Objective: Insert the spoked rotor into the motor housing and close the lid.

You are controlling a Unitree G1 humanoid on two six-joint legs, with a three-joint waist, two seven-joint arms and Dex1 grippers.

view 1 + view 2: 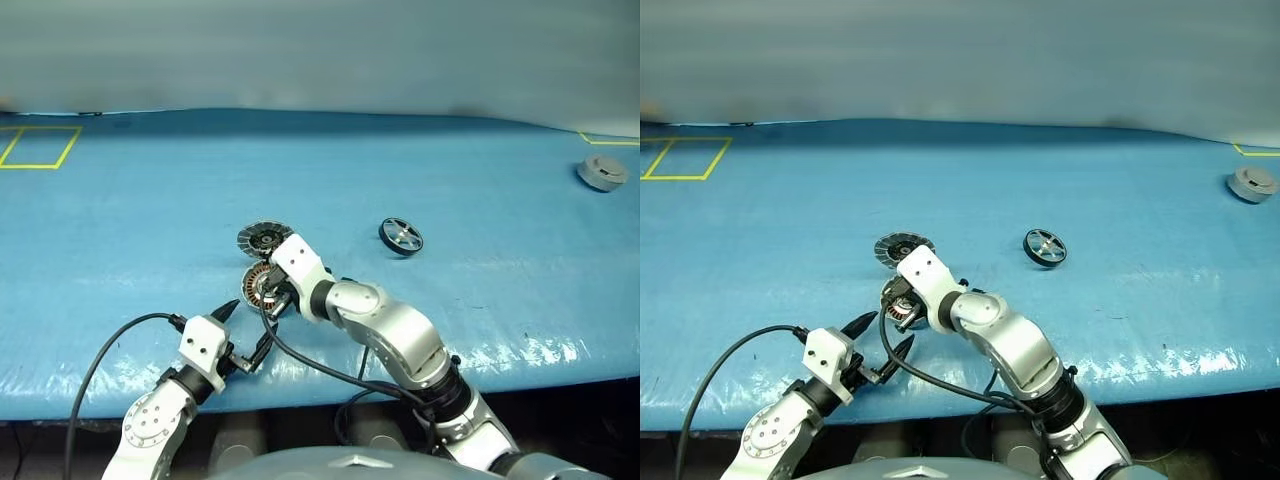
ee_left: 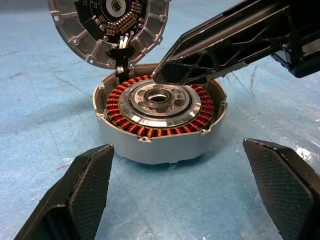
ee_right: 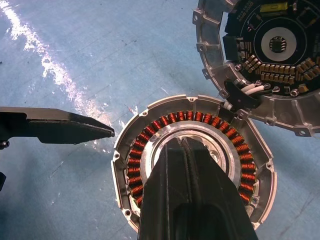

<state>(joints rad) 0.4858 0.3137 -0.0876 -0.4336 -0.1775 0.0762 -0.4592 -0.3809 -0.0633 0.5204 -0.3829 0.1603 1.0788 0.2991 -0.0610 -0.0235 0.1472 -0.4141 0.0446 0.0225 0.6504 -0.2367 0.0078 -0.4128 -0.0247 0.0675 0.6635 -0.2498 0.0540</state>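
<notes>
While the right gripper (image 3: 187,145) hovers pinched empty over the motor housing (image 2: 160,120), its tip could scrape the windings.

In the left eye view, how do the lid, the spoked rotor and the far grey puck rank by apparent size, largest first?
1. The lid, open and tilted up on edge.
2 and 3. The far grey puck and the spoked rotor look alike, so I leave them unranked; the puck also lies farther from the camera.
</notes>
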